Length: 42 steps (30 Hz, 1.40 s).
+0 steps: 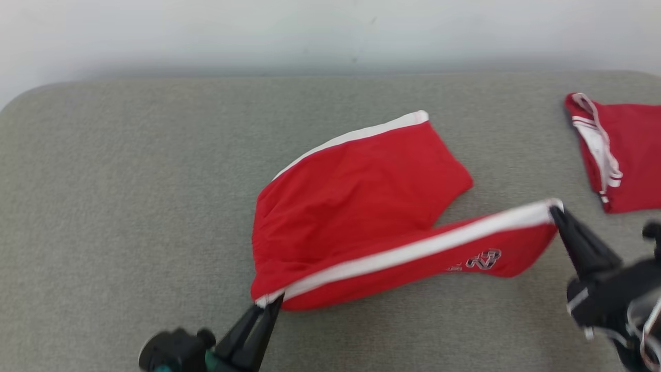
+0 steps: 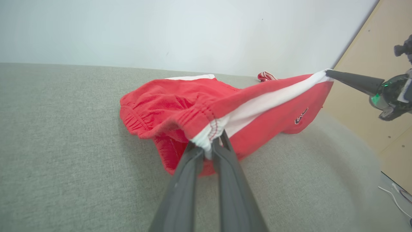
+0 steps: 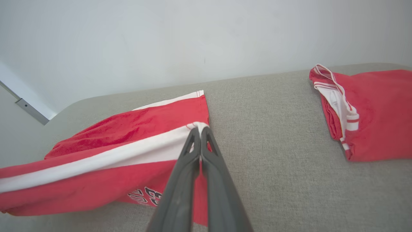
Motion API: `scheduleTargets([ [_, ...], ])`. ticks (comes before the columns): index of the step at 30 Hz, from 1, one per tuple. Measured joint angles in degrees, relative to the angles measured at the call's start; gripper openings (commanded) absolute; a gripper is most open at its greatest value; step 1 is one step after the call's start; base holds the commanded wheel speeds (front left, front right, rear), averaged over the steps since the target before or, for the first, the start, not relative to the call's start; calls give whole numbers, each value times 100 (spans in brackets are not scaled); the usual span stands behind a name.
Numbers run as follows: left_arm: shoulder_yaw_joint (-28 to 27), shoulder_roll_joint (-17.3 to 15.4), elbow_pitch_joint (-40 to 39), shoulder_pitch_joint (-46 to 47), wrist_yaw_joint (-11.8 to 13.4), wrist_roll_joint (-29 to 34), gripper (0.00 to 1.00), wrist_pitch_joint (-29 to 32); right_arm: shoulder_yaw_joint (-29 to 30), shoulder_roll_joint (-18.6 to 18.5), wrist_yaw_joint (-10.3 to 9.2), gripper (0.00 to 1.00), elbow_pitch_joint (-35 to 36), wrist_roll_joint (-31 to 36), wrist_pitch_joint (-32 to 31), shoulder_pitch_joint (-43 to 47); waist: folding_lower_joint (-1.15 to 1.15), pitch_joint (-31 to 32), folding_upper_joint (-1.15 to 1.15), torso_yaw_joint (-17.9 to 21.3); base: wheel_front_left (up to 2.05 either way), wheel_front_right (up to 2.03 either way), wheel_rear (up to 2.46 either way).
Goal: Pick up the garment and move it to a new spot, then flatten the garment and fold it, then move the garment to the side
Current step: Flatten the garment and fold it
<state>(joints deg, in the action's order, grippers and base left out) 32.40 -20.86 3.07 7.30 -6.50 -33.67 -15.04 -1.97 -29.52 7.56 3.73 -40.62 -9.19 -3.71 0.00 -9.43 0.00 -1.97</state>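
Garment [image 1: 361, 196] held taut by one edge over the middle of the grey tabletop [image 1: 129, 181].

The red shorts are pinched at both ends of the near white side stripe [image 1: 413, 250]. The left gripper [image 1: 268, 305] is clenched on the waistband [image 2: 167, 111] corner, and the right gripper [image 1: 556, 211] is clamped tight on the leg hem [image 3: 201, 124] corner. Holding these two corners apart keeps the striped edge straight, presumably so the cloth can be carried and laid down without bunching. The near leg hangs from this edge, while the far leg and gathered waist rest on the tabletop. A second red garment [image 1: 630, 155] lies folded well apart at the right, so placement likely calls for open cloth away from it. Flattening and folding appear not yet done.
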Motion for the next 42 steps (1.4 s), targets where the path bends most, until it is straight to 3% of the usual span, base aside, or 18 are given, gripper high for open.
scheduleTargets([
  [8,-178,392,514,1105,-77,-257,0,0,-695,-220,-1,0,-1059,-118,-221,-1859,1,-286,0,-307,0,0,0],
  [18,90,412,1526,2529,-102,-323,0,0,-1773,-120,-1,0,-3000,-34,-45,-4262,2,-907,1,-410,0,0,0],
  [24,-55,606,2158,3201,-103,-312,0,-1,-2392,65,-1,0,-4209,-19,300,-5324,2,-1327,1,-448,0,0,0],
  [30,-103,743,2465,3487,-103,-146,0,-1,-2839,265,-1,0,-4947,-132,602,-5893,1,-1589,1,-461,0,0,0],
  [31,-101,758,2502,3498,-103,-105,4,0,-2915,285,-1,0,-5030,-165,645,-5938,1,-1611,1,-462,0,0,0],
  [32,-107,777,2524,3499,-103,-76,40,0,-2987,288,-1,31,-5110,-186,697,-5967,2,-1621,1,-463,0,0,0],
  [33,-113,795,2544,3499,-103,-66,87,0,-3059,286,-1,84,-5170,-229,750,-5980,2,-1615,1,-464,0,0,0],
  [34,-129,805,2558,3495,-103,-48,100,0,-3132,288,-1,100,-5217,-278,802,-5982,1,-1600,1,-465,0,0,0],
  [42,-654,826,2399,3067,-103,296,100,-1,-3584,210,-1,100,-5313,-688,1181,-5928,0,-1353,1,-411,0,0,0],
])
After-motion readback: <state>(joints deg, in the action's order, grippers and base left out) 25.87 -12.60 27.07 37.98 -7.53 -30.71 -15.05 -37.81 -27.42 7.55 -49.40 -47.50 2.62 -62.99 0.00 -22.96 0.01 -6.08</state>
